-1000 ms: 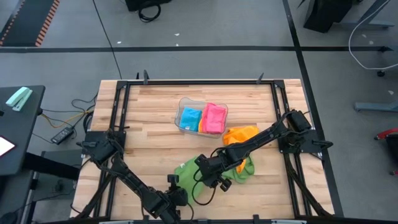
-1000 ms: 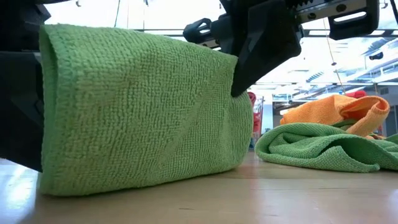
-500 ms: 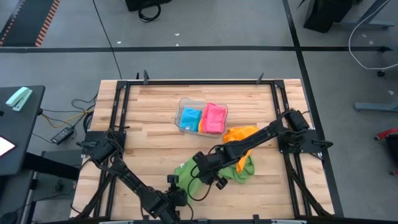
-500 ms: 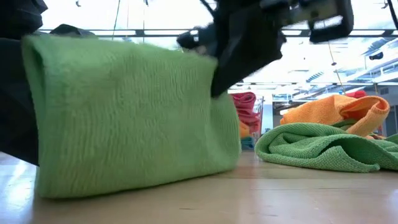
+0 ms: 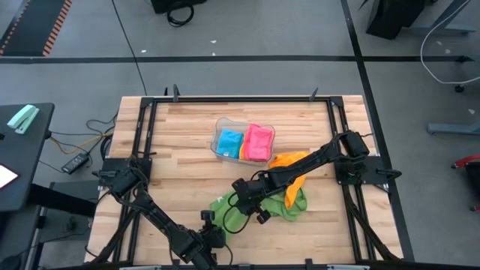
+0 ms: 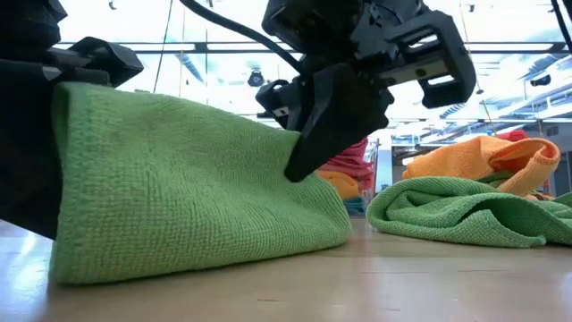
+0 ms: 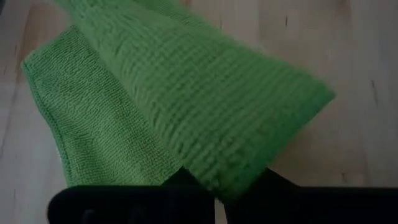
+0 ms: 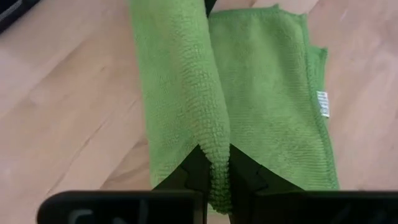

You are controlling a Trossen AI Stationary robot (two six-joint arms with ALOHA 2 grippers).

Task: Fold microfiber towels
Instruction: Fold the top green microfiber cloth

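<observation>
Just below the clear plastic tray (image 5: 244,142) from above, the green microfiber towel (image 5: 225,208) hangs between both arms. Level view: soft, light, drooping. Left gripper (image 7: 219,186) and right gripper (image 8: 215,175) fingers each pinch a folded edge; corners give the surest hold.

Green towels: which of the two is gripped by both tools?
The green towel nearest the table's front edge, held up between both tools; the other green towel lies crumpled beside the orange towel.
</observation>
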